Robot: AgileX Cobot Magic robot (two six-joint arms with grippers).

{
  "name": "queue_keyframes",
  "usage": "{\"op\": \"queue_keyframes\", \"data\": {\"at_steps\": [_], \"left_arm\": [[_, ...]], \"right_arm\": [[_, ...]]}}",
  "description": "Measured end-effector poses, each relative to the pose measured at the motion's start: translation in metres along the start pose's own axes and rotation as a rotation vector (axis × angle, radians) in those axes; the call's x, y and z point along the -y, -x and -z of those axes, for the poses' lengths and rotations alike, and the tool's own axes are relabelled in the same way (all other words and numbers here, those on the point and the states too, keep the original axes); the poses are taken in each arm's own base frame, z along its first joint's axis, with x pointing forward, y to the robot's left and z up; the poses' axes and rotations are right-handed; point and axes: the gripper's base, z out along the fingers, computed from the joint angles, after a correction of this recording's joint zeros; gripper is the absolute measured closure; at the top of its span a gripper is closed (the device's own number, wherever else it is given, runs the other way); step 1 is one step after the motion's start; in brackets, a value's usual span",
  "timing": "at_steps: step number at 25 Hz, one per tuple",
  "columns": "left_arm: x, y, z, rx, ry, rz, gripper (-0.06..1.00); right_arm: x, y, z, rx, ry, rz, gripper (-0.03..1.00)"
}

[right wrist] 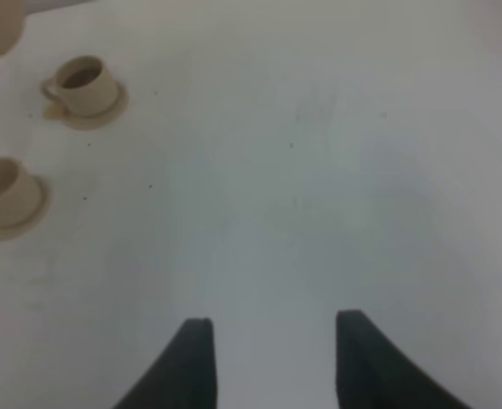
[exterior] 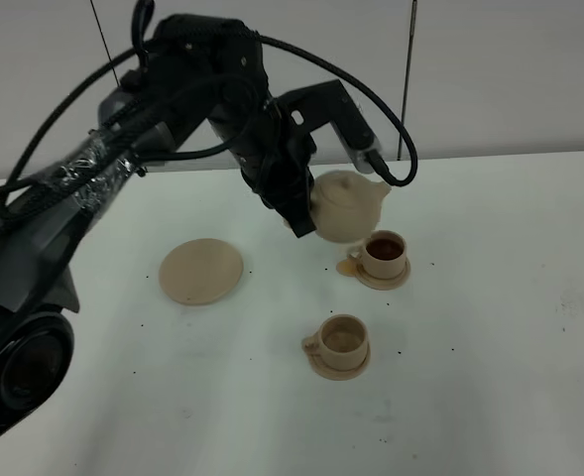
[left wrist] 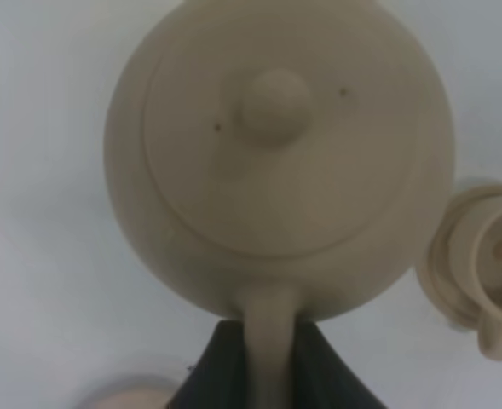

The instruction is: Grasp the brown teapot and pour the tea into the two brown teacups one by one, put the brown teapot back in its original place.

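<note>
My left gripper [exterior: 293, 210] is shut on the loop handle of the beige-tan teapot [exterior: 346, 205] and holds it in the air, tilted slightly, spout toward the far teacup [exterior: 384, 254]. That cup holds dark tea. The near teacup [exterior: 343, 340] sits on its saucer in front of it. In the left wrist view the teapot [left wrist: 276, 153] fills the frame, its handle between my fingers [left wrist: 319, 375], with one teacup [left wrist: 489, 273] beside it. The wide saucer [exterior: 201, 271] lies bare to the left. My right gripper [right wrist: 272, 358] is open and empty over bare table, both cups [right wrist: 84, 83] [right wrist: 3, 192] far from it.
A small tan spill [exterior: 347, 267] lies on the white table [exterior: 490, 377] next to the far cup's saucer. The left arm's black cables [exterior: 123, 99] hang over the back left. The right arm is out of the exterior high view.
</note>
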Motion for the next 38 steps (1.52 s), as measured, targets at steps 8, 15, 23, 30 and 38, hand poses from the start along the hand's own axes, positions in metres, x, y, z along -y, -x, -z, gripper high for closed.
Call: {"op": "queue_keyframes", "data": {"at_steps": [8,15,23,30,38], "left_arm": [[0.007,0.008,0.018,0.021,0.027,-0.048,0.77],[0.016,0.009,0.012,0.0,0.004,-0.067,0.77],[0.029,-0.004,0.014,-0.065,-0.029,-0.08,0.77],[0.042,-0.022,0.023,-0.12,-0.054,-0.086,0.77],[0.059,-0.05,0.034,-0.208,-0.068,-0.101,0.77]], "right_arm": [[0.0,0.0,0.0,0.0,0.0,0.0,0.64],[0.0,0.0,0.0,0.0,0.0,0.0,0.64],[0.0,0.0,0.0,0.0,0.0,0.0,0.64],[0.0,0.0,0.0,0.0,0.0,0.0,0.64],[0.0,0.0,0.0,0.0,0.0,0.0,0.64]]}}
